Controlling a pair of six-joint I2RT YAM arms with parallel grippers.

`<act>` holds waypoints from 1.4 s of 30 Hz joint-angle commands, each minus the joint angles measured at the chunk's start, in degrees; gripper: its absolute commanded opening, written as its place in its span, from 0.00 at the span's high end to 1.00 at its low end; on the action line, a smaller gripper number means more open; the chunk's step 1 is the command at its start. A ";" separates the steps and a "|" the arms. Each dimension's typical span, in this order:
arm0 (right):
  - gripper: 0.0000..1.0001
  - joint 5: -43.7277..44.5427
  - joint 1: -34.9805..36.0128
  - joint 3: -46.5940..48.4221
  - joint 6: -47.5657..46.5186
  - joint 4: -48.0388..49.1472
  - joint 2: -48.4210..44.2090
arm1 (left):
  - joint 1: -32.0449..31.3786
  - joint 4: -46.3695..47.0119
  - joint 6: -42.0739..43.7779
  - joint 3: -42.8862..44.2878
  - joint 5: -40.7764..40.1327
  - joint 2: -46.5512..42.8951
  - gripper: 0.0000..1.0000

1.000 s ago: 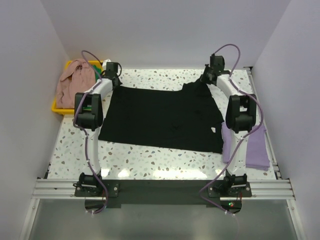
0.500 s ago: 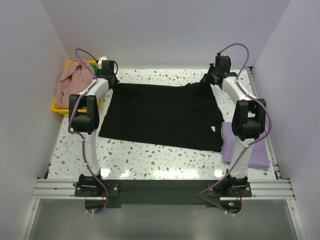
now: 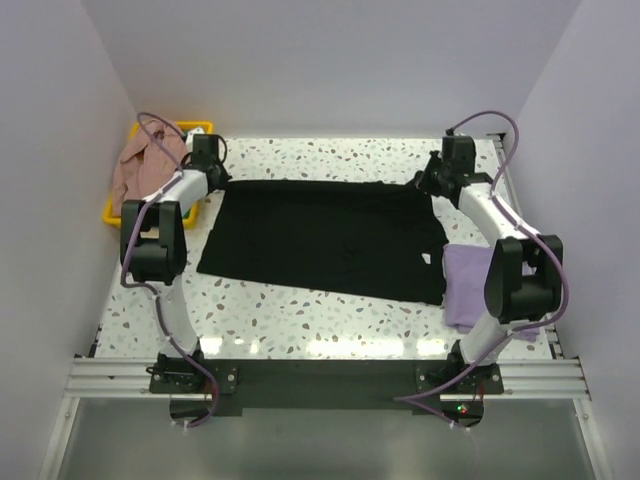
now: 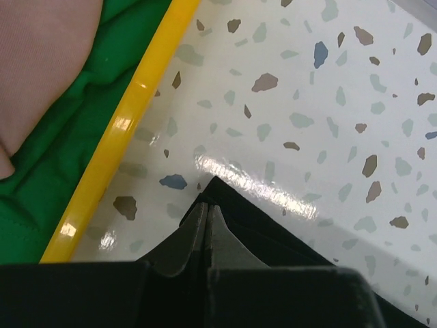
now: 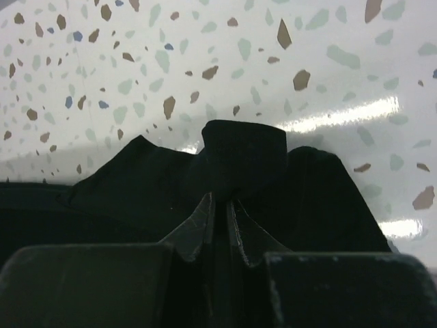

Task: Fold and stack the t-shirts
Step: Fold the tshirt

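The black t-shirt [image 3: 320,235] lies spread flat across the middle of the table. My left gripper [image 3: 217,181] is shut on its far left corner, a thin point of black cloth sticking out past the closed tips [image 4: 207,203]. My right gripper [image 3: 426,184] is shut on a bunched fold at the shirt's far right corner [image 5: 244,156], the cloth filling the narrow slit between its fingers [image 5: 220,199]. A lavender t-shirt [image 3: 468,285] lies folded at the right, partly under the right arm. A dusty pink t-shirt [image 3: 140,165] and a green one [image 4: 54,171] sit in the bin.
The yellow plastic bin [image 3: 118,215] stands at the far left, its rim [image 4: 130,130] close beside my left gripper. White walls close in the table on the left, right and back. Speckled tabletop [image 3: 300,310] shows in front of the black shirt.
Both grippers have moved outward, away from each other, and slightly toward me. The black shirt's far edge has been pulled straight, and the bunched part at its far right has flattened.
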 commanded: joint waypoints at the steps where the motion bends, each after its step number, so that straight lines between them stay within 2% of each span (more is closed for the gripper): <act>1: 1.00 0.10 0.36 -4.32 1.36 0.81 -6.33 | 0.90 3.06 -1.91 -3.68 -0.15 -5.51 1.00; 8: 1.00 1.06 1.59 -14.95 2.15 -0.51 -13.45 | 0.90 2.89 -3.23 -10.36 -0.33 -10.61 1.00; 21: 1.00 1.86 2.21 -23.66 3.64 -1.92 -20.40 | 0.90 -0.10 -5.25 -18.71 -2.70 -18.09 1.00; 32: 1.00 0.37 2.21 -30.17 4.52 0.62 -20.15 | 0.90 -1.06 -8.50 -24.95 -2.53 -21.78 1.00; 35: 0.95 0.10 2.30 -31.14 4.61 0.54 -20.31 | 0.90 -1.33 -9.20 -26.44 -2.61 -22.74 0.93; 36: 0.89 -1.38 2.30 -31.40 4.26 0.80 -20.75 | 0.90 -1.07 -9.21 -26.80 -2.53 -23.44 0.90; 38: 0.79 -2.53 2.30 -32.11 4.17 0.89 -22.94 | 0.90 -0.80 -9.12 -27.68 -2.61 -25.81 0.75; 39: 0.68 -2.89 2.30 -32.28 3.91 0.81 -23.91 | 0.90 -1.15 -9.29 -27.86 -2.87 -26.61 0.70; 40: 0.63 -3.06 2.30 -32.37 3.73 0.54 -24.79 | 0.99 -1.41 -9.38 -27.95 -3.05 -27.57 0.59; 42: 0.51 -3.59 2.30 -31.85 3.47 -0.68 -26.90 | 1.08 -1.42 -9.29 -28.30 -3.14 -30.21 0.50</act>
